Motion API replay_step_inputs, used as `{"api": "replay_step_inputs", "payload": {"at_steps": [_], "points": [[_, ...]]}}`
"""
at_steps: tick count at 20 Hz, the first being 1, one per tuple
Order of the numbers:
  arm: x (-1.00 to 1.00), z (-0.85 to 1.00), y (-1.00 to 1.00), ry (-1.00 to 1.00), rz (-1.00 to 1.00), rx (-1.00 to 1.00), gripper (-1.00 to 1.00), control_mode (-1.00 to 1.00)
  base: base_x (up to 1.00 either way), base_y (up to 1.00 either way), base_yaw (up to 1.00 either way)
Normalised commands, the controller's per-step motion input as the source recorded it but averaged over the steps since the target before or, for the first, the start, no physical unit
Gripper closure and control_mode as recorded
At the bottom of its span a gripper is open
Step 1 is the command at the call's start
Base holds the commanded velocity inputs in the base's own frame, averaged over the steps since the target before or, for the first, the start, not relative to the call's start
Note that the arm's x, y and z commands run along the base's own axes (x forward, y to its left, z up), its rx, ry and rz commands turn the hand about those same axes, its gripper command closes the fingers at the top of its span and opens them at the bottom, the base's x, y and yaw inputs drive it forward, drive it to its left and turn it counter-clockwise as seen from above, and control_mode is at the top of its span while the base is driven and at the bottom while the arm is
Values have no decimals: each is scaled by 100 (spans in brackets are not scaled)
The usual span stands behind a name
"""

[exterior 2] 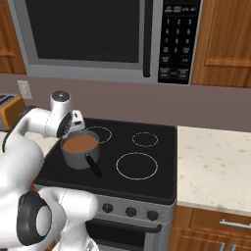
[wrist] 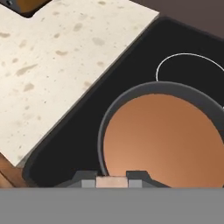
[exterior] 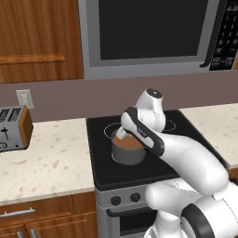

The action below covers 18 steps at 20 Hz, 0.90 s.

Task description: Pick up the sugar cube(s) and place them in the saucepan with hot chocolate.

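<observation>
Currently legible digits on the microwave keypad. My jaws clamp a pinkish-tan sugar cube [wrist: 111, 181] just above the near rim of the grey saucepan [wrist: 114, 105], which sits on the black stove [exterior 2: 147, 166] holding smooth brown liquid. From the right base view, its black handle [exterior 2: 93, 165] shows; a toaster [exterior: 14, 128] stands on the speckled counter [exterior: 46, 162].

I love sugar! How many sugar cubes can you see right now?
1. A pinkish-tan sugar cube sits pinched in the gripper, at the near rim of the saucepan of hot chocolate. Another may be hidden.
</observation>
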Motion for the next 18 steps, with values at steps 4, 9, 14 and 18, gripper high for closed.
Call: {"api": "replay_step_inputs", "payload": {"at_steps": [4, 9, 14, 18], "points": [[19, 0, -26, 3, -14, -3, 100, -100, 0, 0, 0], [34, -19, 0, 1, -5, -6, 100, -100, 0, 0, 0], [19, -12, 0, -2, 0, -1, 100, -100, 0, 0, 0], [7, -26, -2, 0, 0, 0, 100, -100, 0, 0, 0]]}}
